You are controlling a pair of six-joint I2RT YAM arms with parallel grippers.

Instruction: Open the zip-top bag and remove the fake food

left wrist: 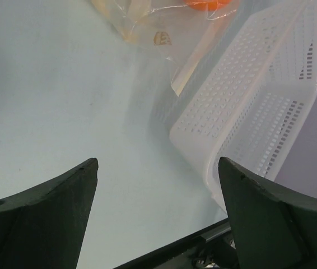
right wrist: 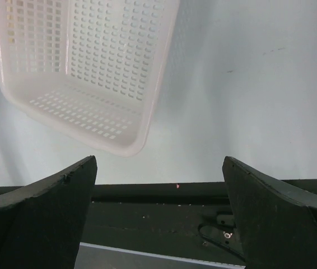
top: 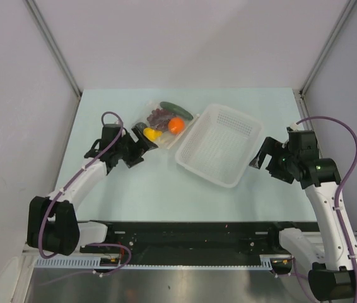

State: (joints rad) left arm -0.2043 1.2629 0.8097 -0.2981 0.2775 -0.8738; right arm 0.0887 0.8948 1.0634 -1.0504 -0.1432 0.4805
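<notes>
The bag (top: 166, 123) lies on the worktop (top: 134, 183) in the upper centre of the top view, its right edge against the left corner of the basket (top: 219, 144). Whether its zip is shut cannot be told. The food is inside it: cucumber (top: 177, 108), grapes (top: 159, 115), orange (top: 176, 125) and yellow fruit (top: 152, 133). The left claw (top: 142, 144) is released and empty, just beside the bag's lower left edge. The right claw (top: 258, 158), also spread and empty, hangs at the basket's right side.
</notes>
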